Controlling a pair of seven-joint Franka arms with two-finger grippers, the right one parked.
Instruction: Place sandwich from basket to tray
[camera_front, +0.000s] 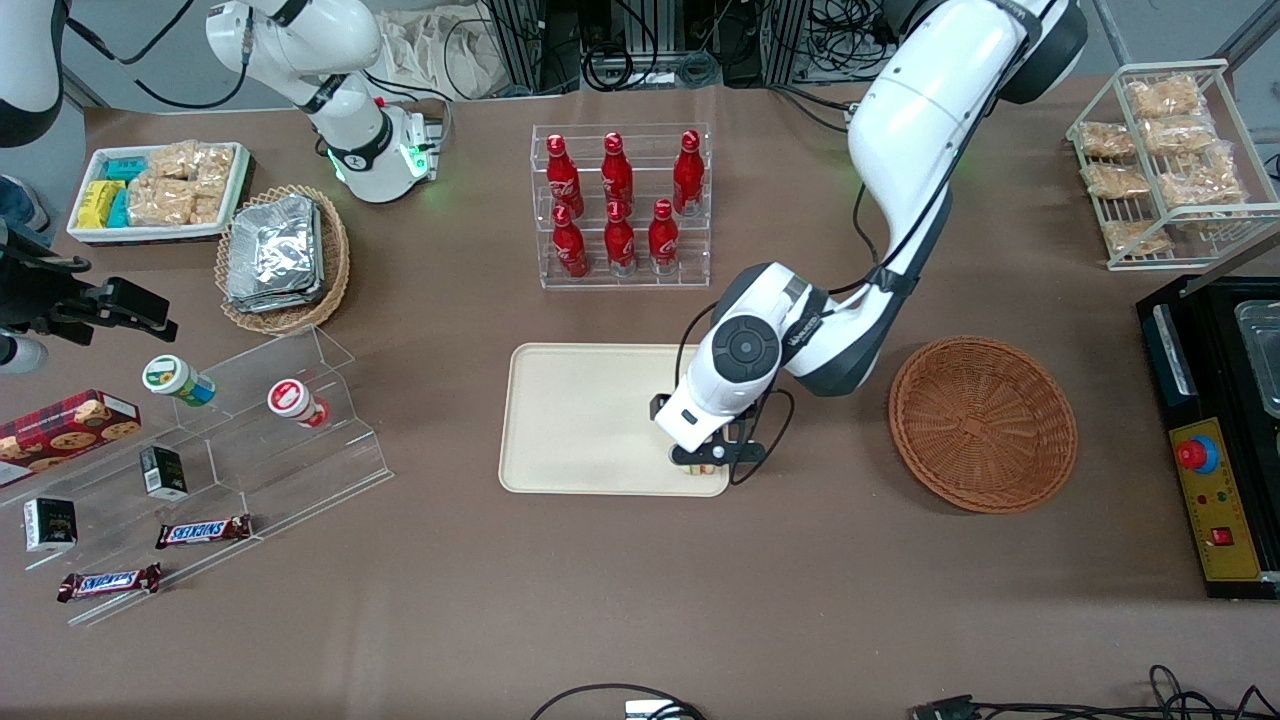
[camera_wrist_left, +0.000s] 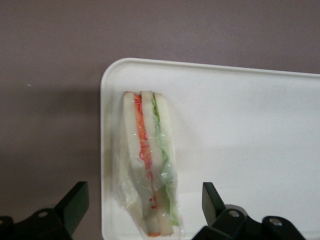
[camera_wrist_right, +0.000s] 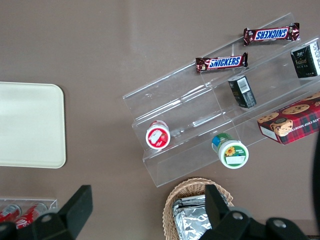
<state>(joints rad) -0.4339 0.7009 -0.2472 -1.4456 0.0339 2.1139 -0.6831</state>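
Sandwich (camera_wrist_left: 150, 165): a wedge in clear wrap, pale bread with an orange layer and a green layer, lying on the tray at its corner nearest the front camera on the working arm's side. In the front view only a sliver of it (camera_front: 700, 469) shows under the gripper.
Tray (camera_front: 580, 420): cream rectangle with rounded corners and a low rim, on the brown table; apart from the sandwich its surface is bare.
Gripper (camera_front: 707, 462): the left arm's, hanging directly above the sandwich. Its two black fingers (camera_wrist_left: 75, 202) stand wide apart, one to each side of the wedge, and grasp nothing.
Basket (camera_front: 983, 423): round, reddish-brown wicker, near the tray toward the working arm's end of the table, with nothing in it.
Bottles (camera_front: 620, 200): six red ones in a clear rack, farther from the front camera than the tray; their white script is too small to read.
Chocolate bars (camera_wrist_right: 221, 62): two, each printed "SNICKERS", on the clear stepped stand (camera_front: 250, 430) toward the parked arm's end.
Cookie box (camera_wrist_right: 292, 122): red tartan with pictured cookies; its lettering cannot be read.
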